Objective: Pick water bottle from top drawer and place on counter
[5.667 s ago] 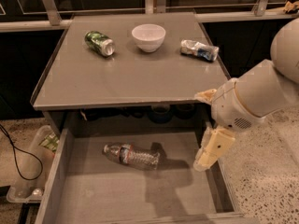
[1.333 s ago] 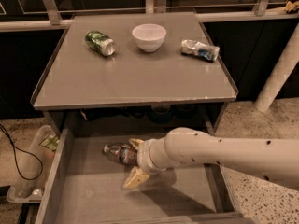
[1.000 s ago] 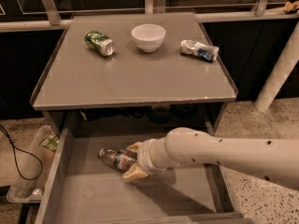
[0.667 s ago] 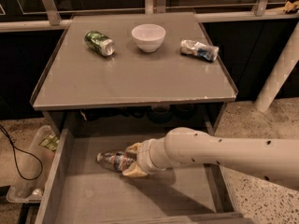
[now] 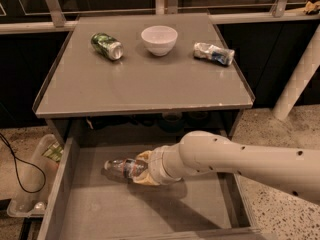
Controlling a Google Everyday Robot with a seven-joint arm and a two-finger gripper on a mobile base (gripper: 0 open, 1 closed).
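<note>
The water bottle (image 5: 121, 167), clear plastic with a red-and-blue label band, lies on its side in the open top drawer (image 5: 100, 209), below the counter's front edge. My gripper (image 5: 141, 169) reaches in from the right on a thick white arm and is closed around the bottle's right half, hiding that end. The bottle's left end sticks out toward the drawer's left wall. The grey counter (image 5: 145, 79) stands above and behind the drawer.
On the counter lie a green can (image 5: 106, 46) at the back left, a white bowl (image 5: 159, 39) at the back middle and a shiny silver-and-blue item (image 5: 213, 53) at the back right. A clear bin (image 5: 30, 184) sits on the floor left of the drawer. A white post (image 5: 297, 79) stands at the right.
My arm swung from the drawer's right side down to the bottle. The gripper closed on it and the bottle has shifted slightly to the left.
</note>
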